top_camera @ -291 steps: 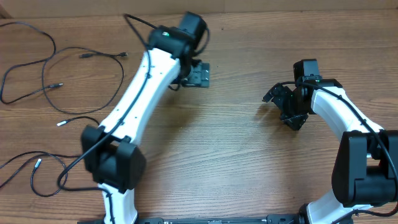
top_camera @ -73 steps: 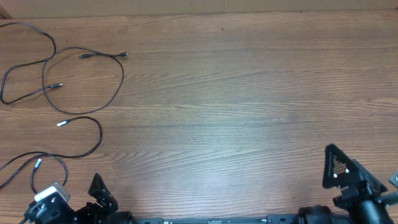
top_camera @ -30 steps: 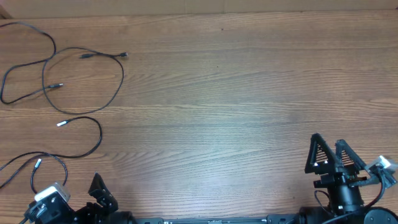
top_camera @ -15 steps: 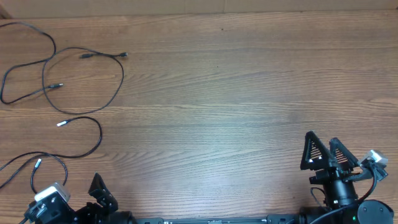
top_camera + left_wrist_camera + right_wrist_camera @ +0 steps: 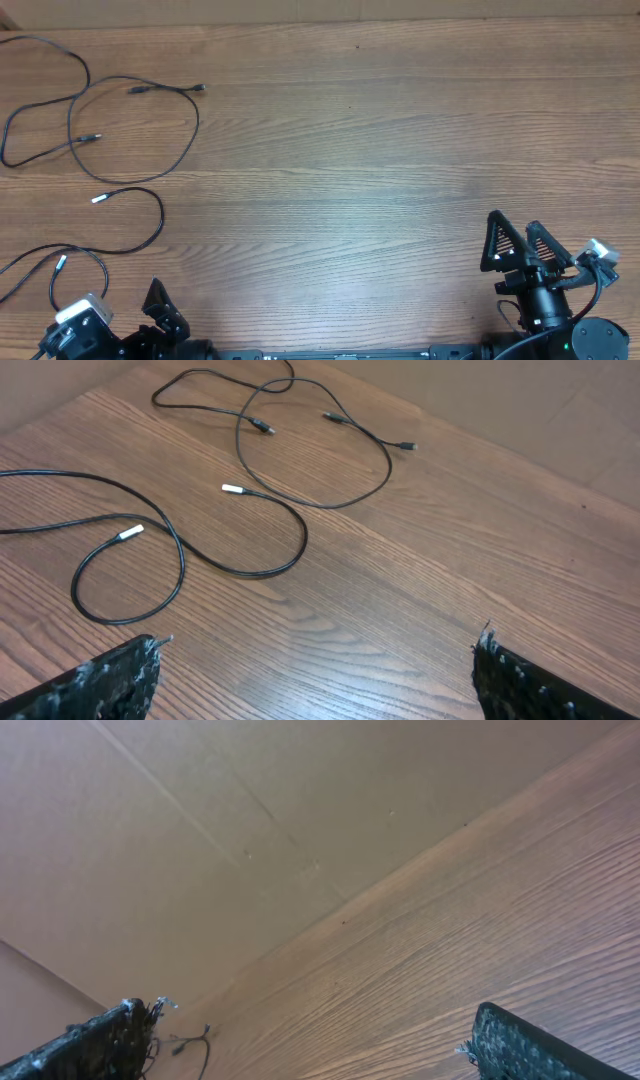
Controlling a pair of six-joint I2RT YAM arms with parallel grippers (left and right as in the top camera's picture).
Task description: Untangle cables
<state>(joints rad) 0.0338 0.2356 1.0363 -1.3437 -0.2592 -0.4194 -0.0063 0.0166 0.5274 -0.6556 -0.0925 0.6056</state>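
Several thin black cables lie at the table's left. Two looped cables point(image 5: 190, 125) cross each other at the far left. A white-tipped cable point(image 5: 160, 215) curves below them, and another cable point(image 5: 100, 268) curls near the front edge. The left wrist view shows the same cables point(image 5: 300, 540) spread ahead of my left gripper point(image 5: 320, 640), which is open and holds nothing. Only one of its fingers point(image 5: 160, 308) shows from overhead, at the front left. My right gripper point(image 5: 518, 243) is open and empty at the front right, far from the cables. A cable end point(image 5: 190, 1042) shows small in the right wrist view.
A brown cardboard wall point(image 5: 250, 810) stands along the table's far edge. The wooden table point(image 5: 380, 160) stretches between the two grippers. Both arms are folded back at the front edge.
My right gripper has moved up and back toward the front edge. The left arm has folded back to the front edge, and the cables have not moved.
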